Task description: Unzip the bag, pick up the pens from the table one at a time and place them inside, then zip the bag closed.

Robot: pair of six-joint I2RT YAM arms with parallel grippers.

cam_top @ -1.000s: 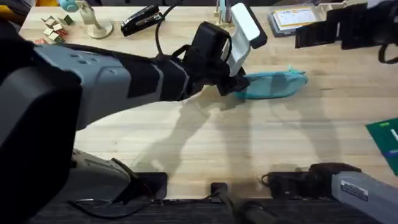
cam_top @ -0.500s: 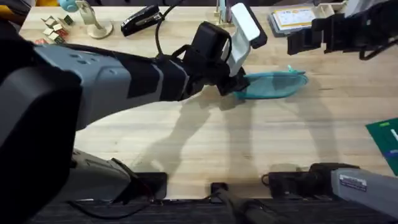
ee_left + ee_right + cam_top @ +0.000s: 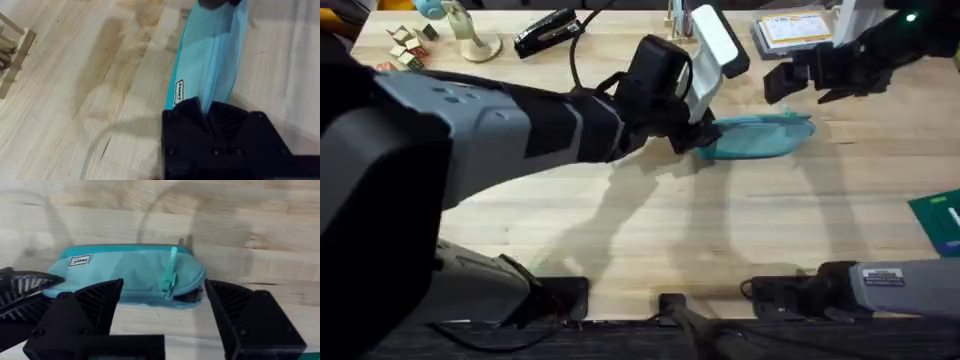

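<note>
The teal bag (image 3: pixel 760 137) lies on the table (image 3: pixel 650 230) right of the middle, long side running left to right. My left gripper (image 3: pixel 703 132) is shut on the bag's left end; in the left wrist view the black fingers (image 3: pixel 206 106) pinch the fabric beside a small label. My right gripper (image 3: pixel 782 78) hangs open just beyond the bag's right half. In the right wrist view its two fingers (image 3: pixel 164 305) frame the bag (image 3: pixel 125 270), and the teal pull tab (image 3: pixel 169 277) sits near the bag's right end. The pens are out of view.
A black stapler (image 3: pixel 545 33) lies at the back left, near a white stand (image 3: pixel 475 40) and small blocks (image 3: pixel 408 45). A clear box of cards (image 3: pixel 790 30) sits at the back right. A green sheet (image 3: pixel 938 222) lies at the right edge.
The right arm has swung left and come in towards the bag's right end. The left arm and the bag have stayed where they were.
</note>
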